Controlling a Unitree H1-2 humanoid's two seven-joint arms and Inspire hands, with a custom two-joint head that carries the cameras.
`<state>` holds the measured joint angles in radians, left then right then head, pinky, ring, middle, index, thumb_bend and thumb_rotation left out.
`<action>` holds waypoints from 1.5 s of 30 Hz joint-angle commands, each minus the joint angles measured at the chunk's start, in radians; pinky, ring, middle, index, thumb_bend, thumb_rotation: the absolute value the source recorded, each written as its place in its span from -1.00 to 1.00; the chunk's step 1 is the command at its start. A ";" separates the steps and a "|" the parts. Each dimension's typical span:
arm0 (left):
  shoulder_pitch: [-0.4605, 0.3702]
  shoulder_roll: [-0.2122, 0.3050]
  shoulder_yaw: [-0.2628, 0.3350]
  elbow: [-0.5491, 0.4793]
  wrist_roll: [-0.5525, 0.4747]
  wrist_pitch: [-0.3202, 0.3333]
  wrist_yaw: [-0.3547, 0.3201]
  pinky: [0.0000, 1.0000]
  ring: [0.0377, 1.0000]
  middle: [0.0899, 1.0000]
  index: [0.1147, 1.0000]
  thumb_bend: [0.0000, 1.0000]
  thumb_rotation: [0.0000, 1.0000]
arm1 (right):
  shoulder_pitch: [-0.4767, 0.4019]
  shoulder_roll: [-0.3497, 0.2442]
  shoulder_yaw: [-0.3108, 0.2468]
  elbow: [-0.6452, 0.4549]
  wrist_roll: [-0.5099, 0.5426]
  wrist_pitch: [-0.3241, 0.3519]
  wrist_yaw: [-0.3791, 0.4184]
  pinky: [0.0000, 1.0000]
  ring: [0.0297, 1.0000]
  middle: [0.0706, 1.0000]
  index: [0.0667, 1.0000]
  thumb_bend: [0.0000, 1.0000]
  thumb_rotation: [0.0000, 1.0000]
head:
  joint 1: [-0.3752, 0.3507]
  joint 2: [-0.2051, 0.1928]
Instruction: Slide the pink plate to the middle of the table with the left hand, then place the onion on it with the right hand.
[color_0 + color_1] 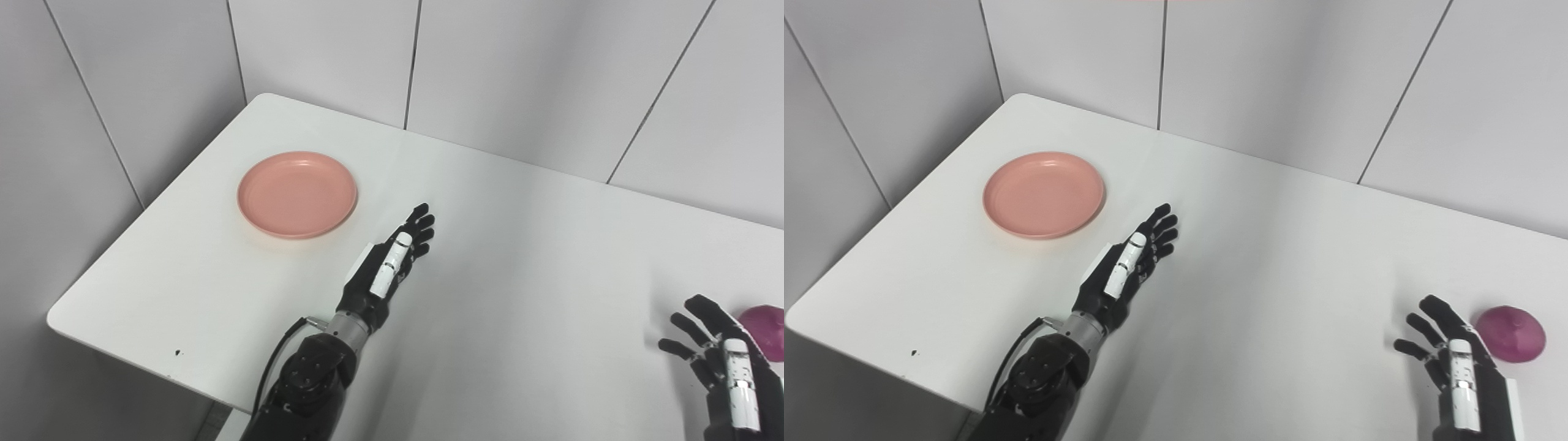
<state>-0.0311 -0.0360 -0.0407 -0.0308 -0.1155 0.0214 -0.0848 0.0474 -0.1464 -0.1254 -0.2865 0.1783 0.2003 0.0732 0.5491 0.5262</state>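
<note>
The pink plate (297, 193) rests bare on the white table (490, 257), toward its far left. My left hand (392, 260) is over the table to the right of the plate and a little nearer than it, open, fingers straight and pointing away, a gap between it and the rim. A purple onion (1511, 334) lies near the right edge, cut off in the left eye view. Just left of the onion, my right hand (1454, 361) is open with fingers spread, holding nothing.
Grey panelled walls (490, 73) close in behind the table and along its left side. The table's rounded near-left corner (61, 318) and front edge lie close to my left arm. A small dark speck (177, 353) marks the tabletop near that edge.
</note>
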 commanded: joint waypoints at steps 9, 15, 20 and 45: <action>-0.030 0.023 0.013 -0.129 -0.007 0.056 -0.005 1.00 0.93 0.93 0.88 -0.19 1.00 | -0.019 -0.006 -0.001 -0.020 0.001 -0.007 -0.001 0.20 0.53 0.59 0.48 -0.03 0.58 | 0.003 -0.001; -0.045 0.040 0.011 -0.185 -0.009 0.080 -0.011 1.00 0.93 0.96 0.93 -0.18 1.00 | -0.017 -0.004 -0.002 -0.019 0.002 -0.008 -0.001 0.22 0.54 0.60 0.48 -0.02 0.58 | 0.005 -0.003; -0.050 0.049 0.004 -0.241 0.004 0.116 -0.008 0.98 0.90 0.94 0.90 -0.13 1.00 | -0.018 0.001 -0.001 -0.026 0.001 0.006 -0.007 0.23 0.55 0.60 0.48 0.01 0.57 | 0.004 -0.007; -0.147 0.123 0.058 -0.293 -0.001 0.148 -0.012 0.88 0.88 0.87 0.80 0.05 1.00 | -0.024 0.009 -0.003 0.001 0.006 -0.010 -0.005 0.18 0.53 0.60 0.48 0.28 0.49 | -0.008 -0.023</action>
<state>-0.1371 0.0782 0.0129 -0.3092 -0.1066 0.1904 -0.0892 0.0481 -0.1341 -0.1235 -0.2622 0.1791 0.2004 0.0718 0.5400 0.5031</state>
